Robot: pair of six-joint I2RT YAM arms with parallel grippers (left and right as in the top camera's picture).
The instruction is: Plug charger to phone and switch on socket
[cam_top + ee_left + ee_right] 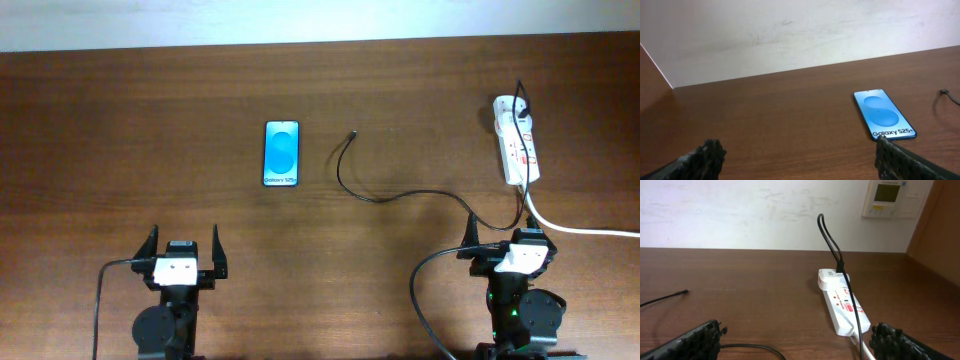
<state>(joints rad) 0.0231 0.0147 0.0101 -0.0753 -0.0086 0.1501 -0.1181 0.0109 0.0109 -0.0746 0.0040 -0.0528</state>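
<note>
Grippers stood wide, empty: left gripper (184,235), right gripper (797,329). We saw phone (282,153) ahead-right of left gripper, charger plug (353,134) ahead-left of right gripper, socket (517,140) just ahead. Our worry: thin plug could slip, unheld phone slide on tabletop (120,120).

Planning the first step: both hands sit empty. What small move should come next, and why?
Probably reach the open right hand toward the charger's free plug end, which lies loose on the table right of the phone, not yet plugged in. It must be gripped before insertion.
</note>
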